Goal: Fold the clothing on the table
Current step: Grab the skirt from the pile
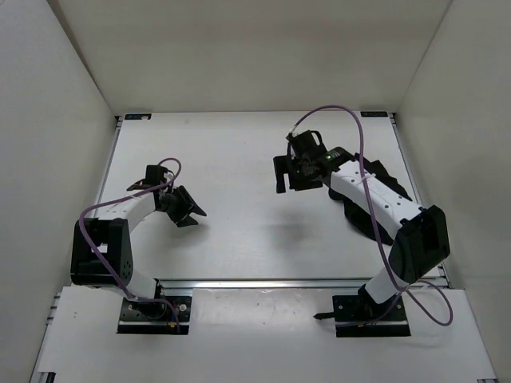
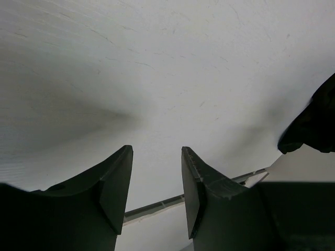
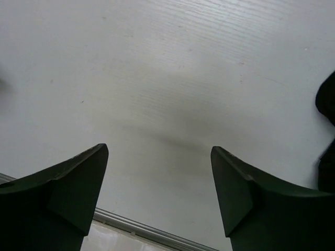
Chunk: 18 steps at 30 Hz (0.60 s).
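Note:
The black clothing (image 1: 385, 174) lies bunched at the right side of the white table (image 1: 231, 152), mostly hidden under my right arm. My right gripper (image 1: 289, 183) hovers left of it over bare table, open and empty; in the right wrist view the right gripper (image 3: 158, 148) has its fingers wide apart over the white surface. My left gripper (image 1: 192, 217) hangs over the left part of the table, far from the clothing. In the left wrist view the left gripper (image 2: 157, 149) is open with nothing between its fingers.
White walls (image 1: 64, 120) enclose the table on three sides. An aluminium rail (image 1: 279, 281) runs along the near edge, with both arm bases on its near side. Purple cables (image 1: 351, 112) loop off the arms. A dark shape (image 2: 314, 125) at the left wrist view's right edge is unidentifiable.

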Tool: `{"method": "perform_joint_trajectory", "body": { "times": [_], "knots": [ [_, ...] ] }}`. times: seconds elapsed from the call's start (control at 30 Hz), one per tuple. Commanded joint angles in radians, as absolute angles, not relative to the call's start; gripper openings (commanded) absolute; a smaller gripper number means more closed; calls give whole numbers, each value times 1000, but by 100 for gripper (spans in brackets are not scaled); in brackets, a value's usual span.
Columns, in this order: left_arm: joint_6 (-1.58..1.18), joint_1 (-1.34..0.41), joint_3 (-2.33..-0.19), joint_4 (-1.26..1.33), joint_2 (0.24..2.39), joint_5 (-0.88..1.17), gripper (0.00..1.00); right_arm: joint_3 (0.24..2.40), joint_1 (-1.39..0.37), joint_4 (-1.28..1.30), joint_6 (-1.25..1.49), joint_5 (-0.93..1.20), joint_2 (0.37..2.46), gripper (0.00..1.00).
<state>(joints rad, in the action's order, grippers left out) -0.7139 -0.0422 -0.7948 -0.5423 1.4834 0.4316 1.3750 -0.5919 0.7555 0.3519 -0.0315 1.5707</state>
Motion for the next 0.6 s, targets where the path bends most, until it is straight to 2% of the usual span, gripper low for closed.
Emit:
{"method": "perform_joint_trajectory", "body": {
  "times": [0.0, 0.13, 0.17, 0.23, 0.3, 0.37, 0.57],
  "knots": [
    [-707, -38, -795, -531, 1466, 454, 53, 1381, -520, 759, 345, -58, 1548, 79],
    [-713, -48, -784, -515, 1476, 454, 53, 1303, -428, 736, 278, 39, 1476, 80],
    [-718, -52, -787, -518, 1476, 454, 53, 1281, -395, 712, 237, 101, 1459, 86],
    [-718, -61, -787, -505, 1480, 448, 53, 1232, -328, 681, 226, 124, 1411, 87],
    [-723, -66, -781, -500, 1476, 457, 53, 1215, -232, 690, 210, 101, 1391, 90],
    [-724, -64, -784, -497, 1488, 462, 52, 1209, -151, 719, 190, 0, 1364, 99],
    [-729, -67, -781, -486, 1485, 469, 53, 1115, 214, 704, 172, -57, 1353, 97]
  ]
}}
